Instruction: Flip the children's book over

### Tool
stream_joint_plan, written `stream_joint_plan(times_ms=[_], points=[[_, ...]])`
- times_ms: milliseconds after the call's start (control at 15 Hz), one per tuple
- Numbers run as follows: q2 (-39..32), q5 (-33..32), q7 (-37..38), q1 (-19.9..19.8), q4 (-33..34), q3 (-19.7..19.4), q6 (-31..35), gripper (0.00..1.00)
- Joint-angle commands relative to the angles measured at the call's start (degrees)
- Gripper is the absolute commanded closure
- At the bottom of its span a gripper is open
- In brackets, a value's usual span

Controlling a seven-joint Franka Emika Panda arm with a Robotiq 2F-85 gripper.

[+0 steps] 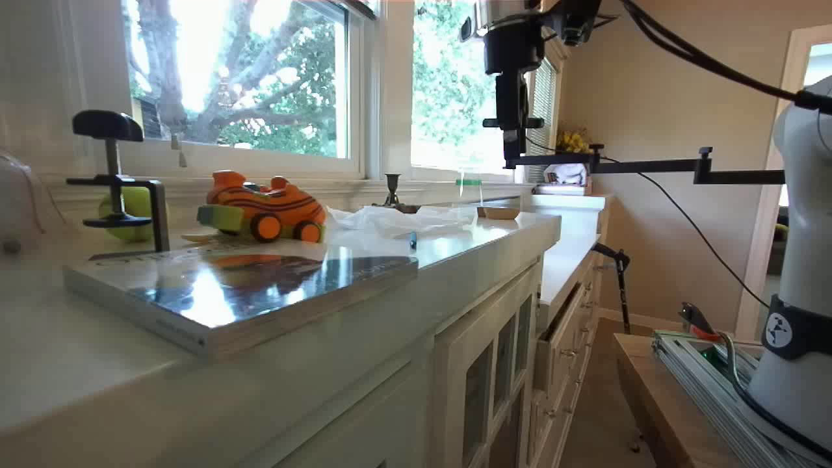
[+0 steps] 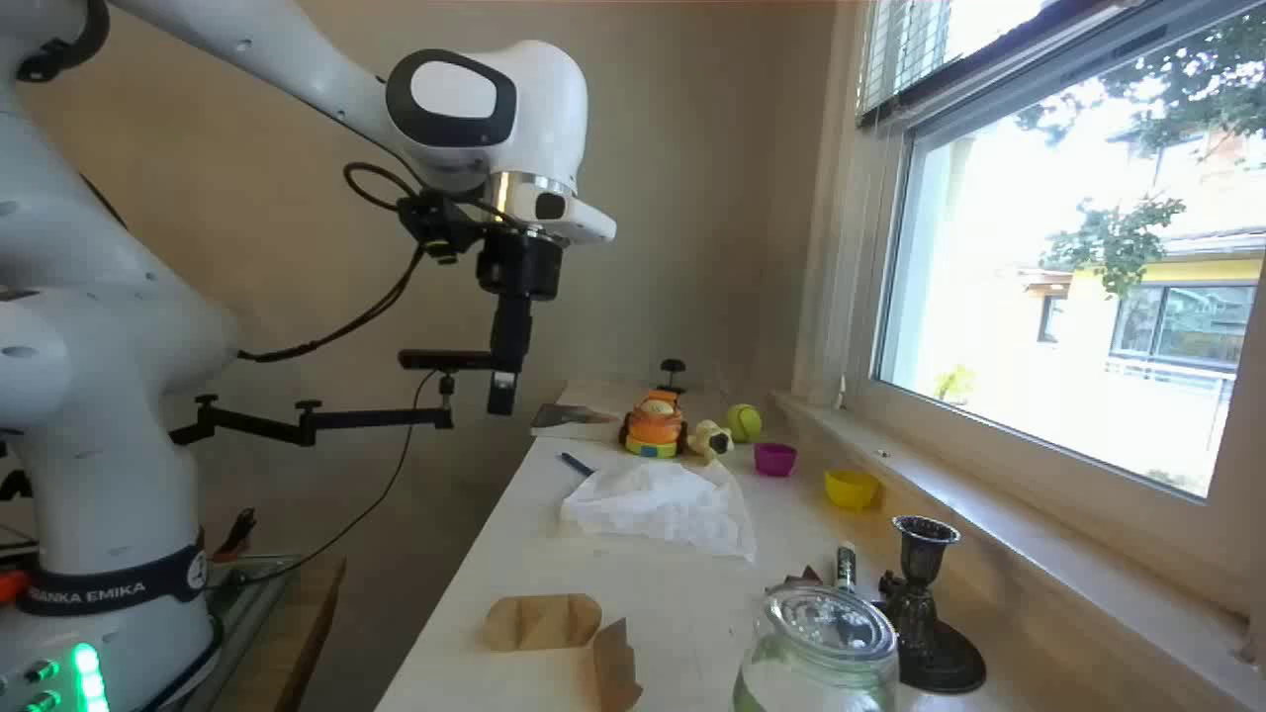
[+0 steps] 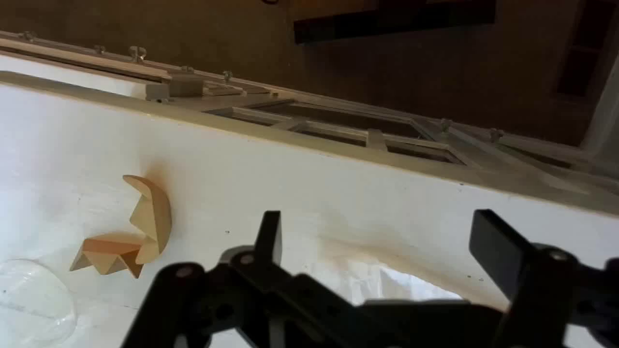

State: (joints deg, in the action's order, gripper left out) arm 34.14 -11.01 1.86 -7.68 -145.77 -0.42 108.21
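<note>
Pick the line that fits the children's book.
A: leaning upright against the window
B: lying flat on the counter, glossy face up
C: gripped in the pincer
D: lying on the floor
B: an exterior view shows the children's book flat on the counter, its shiny face upward.

Blown-out windows [image 1: 240, 78] throw glare across the book [image 1: 244, 289].

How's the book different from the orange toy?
The book is flat with square corners; the toy is rounded and taller. The book's cover shows glossy reflections; the toy is orange with dark stripes. The book lies nearer the front edge of the counter than the toy. Both rest on the counter.
</note>
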Motion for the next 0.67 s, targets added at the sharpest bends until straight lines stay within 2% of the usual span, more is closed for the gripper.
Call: stream_joint_plan(times_ms=[0,400,600], points=[[0.0,-0.4,0.4,0.8,0.1,-0.7,-0.2,0.00],[0.0,-0.4,0.4,0.8,0.1,-0.7,-0.2,0.00],[-2.1,-1.2,1.9,-0.7,1.8,-1.5,0.7,0.00]])
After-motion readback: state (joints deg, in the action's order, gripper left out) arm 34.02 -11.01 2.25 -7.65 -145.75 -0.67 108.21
